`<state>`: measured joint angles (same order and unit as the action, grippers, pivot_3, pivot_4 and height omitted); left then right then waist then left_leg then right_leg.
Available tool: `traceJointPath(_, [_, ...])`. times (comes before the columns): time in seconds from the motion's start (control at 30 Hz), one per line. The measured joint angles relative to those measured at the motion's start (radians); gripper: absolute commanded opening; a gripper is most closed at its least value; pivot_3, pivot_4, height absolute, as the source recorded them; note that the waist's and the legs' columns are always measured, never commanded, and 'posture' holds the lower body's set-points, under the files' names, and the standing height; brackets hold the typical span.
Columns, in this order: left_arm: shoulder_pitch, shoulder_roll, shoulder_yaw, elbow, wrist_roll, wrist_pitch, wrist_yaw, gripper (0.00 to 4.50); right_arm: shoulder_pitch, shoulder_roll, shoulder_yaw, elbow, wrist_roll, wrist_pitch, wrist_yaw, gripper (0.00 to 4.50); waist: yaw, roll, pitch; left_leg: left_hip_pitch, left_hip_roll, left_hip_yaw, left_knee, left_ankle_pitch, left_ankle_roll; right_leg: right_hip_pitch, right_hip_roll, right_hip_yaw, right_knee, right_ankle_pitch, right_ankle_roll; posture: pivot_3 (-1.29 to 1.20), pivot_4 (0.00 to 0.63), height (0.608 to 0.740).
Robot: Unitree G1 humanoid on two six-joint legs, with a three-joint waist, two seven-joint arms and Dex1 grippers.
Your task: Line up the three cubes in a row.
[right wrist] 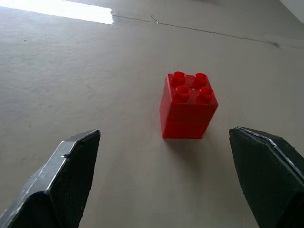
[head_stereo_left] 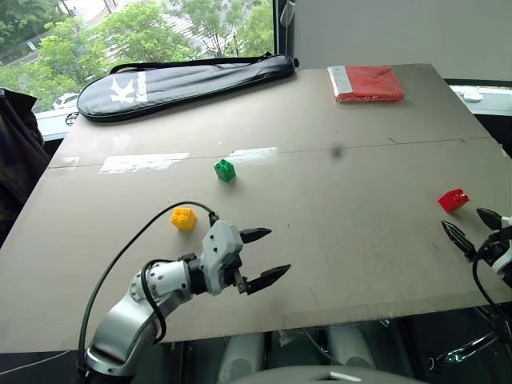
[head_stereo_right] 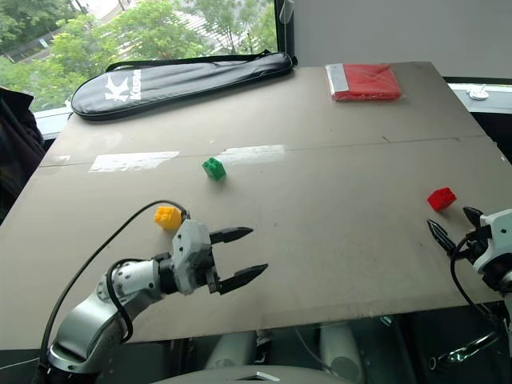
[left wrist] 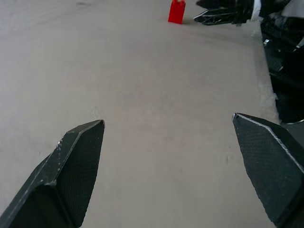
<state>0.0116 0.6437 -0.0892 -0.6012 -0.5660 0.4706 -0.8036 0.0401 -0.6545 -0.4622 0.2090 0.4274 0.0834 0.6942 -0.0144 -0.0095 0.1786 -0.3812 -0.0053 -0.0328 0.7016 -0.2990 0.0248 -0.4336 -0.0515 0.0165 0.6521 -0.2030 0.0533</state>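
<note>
3 cubes lie apart on table (head_stereo_left: 336, 240), no row yet. L hand (head_stereo_left: 262, 256) near front edge, fingers spread, empty, pointing right. R hand (head_stereo_left: 474, 228) at right edge, fingers spread, empty. Yellow cube (head_stereo_left: 183, 218) just behind L hand. Red cube (right wrist: 188, 106) just ahead of R hand. Green cube (head_stereo_left: 225, 170) farther back, mid-table.

A wide grey worktop (head_stereo_left: 336, 240) carries a green cube (head_stereo_left: 225, 170), a yellow cube (head_stereo_left: 183, 218) and a red cube (head_stereo_left: 454, 200), well apart. A black racket bag (head_stereo_left: 184, 82) and red packet (head_stereo_left: 366, 83) lie along its far edge.
</note>
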Motion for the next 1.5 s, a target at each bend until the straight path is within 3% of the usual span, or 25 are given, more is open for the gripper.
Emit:
traceJointPath(0.2, [-0.151,0.021,-0.001,-0.022,-0.071,0.142,0.002,4.39,-0.186,-0.012,0.022,0.191,-0.007,0.029,0.02,4.5,-0.002,-0.001,0.001,0.0,-0.001,0.001,-0.001,0.0,0.0,0.0,0.002,0.0,0.0,0.0,0.0,0.0,0.15,0.701])
traceJointPath(0.37, [-0.165,0.022,-0.009,-0.025,-0.085,0.17,0.0,4.39,-0.262,-0.017,0.034,0.287,-0.024,0.021,0.045,4.5,0.002,-0.001,0.001,-0.001,-0.001,0.0,-0.001,0.0,0.0,0.0,0.002,0.0,-0.001,0.001,-0.002,0.0,0.15,0.701])
traceJointPath(0.4, [-0.168,0.022,-0.013,-0.025,-0.084,0.173,0.0,4.5,-0.269,-0.017,0.041,0.291,-0.024,0.021,0.06,3.98,0.002,-0.001,0.001,-0.001,-0.001,0.0,-0.001,0.0,0.0,0.0,0.001,0.0,-0.001,0.001,-0.002,0.0,0.15,0.701])
traceJointPath(0.43, [-0.169,0.022,-0.016,-0.025,-0.084,0.173,-0.001,4.5,-0.27,-0.017,0.047,0.291,-0.025,0.021,0.065,3.75,0.001,-0.001,0.001,-0.001,-0.001,0.0,-0.001,0.0,0.0,0.0,0.001,0.0,-0.001,0.001,-0.002,0.0,0.15,0.701])
traceJointPath(0.6, [-0.154,0.023,-0.031,-0.023,-0.061,0.158,-0.009,4.5,-0.251,0.013,0.059,0.239,-0.032,0.022,0.044,1.3,0.001,-0.001,0.001,-0.001,-0.001,0.0,-0.001,0.0,0.0,0.0,0.001,0.001,-0.002,0.001,-0.002,0.0,0.15,0.701])
traceJointPath(0.7, [-0.144,0.024,-0.038,-0.022,-0.042,0.144,-0.011,4.5,-0.192,0.104,0.073,0.063,-0.03,0.05,-0.034,1.32,-0.001,-0.001,0.001,0.0,0.001,-0.001,-0.001,0.0,0.0,0.0,0.003,0.001,-0.001,0.0,-0.001,0.0,0.15,0.701])
traceJointPath(0.93, [-0.117,0.038,-0.04,0.008,0.025,0.102,-0.023,4.5,-0.106,0.374,0.251,-0.347,-0.139,0.156,-0.349,1.32,0.0,0.0,0.001,0.001,0.001,-0.003,-0.001,0.0,0.0,-0.002,0.003,0.003,0.001,0.0,-0.001,0.0,0.15,0.701])
traceJointPath(1.07, [-0.122,0.05,-0.037,0.082,0.053,0.066,-0.053,4.5,-0.084,0.497,0.392,-0.436,-0.232,0.204,-0.485,1.32,0.003,0.0,0.002,-0.002,0.001,-0.003,-0.001,0.0,0.0,-0.004,0.002,0.002,0.001,0.0,-0.001,0.0,0.15,0.701])
traceJointPath(1.27, [-0.128,0.096,-0.017,0.149,0.071,0.013,-0.124,4.5,-0.035,0.571,0.501,-0.507,-0.33,0.232,-0.584,1.32,0.0,-0.001,0.001,-0.004,0.001,-0.003,-0.001,0.0,0.0,-0.006,0.001,0.003,0.0,0.002,-0.003,0.0,0.15,0.701])
traceJointPath(1.5, [-0.17,0.098,0.003,0.214,0.092,-0.064,-0.184,4.5,-0.008,0.582,0.552,-0.544,-0.377,0.251,-0.607,1.32,-0.001,-0.001,0.001,-0.004,0.001,-0.003,-0.001,0.0,0.0,-0.006,0.002,0.002,0.001,0.0,-0.001,0.0,0.15,0.701])
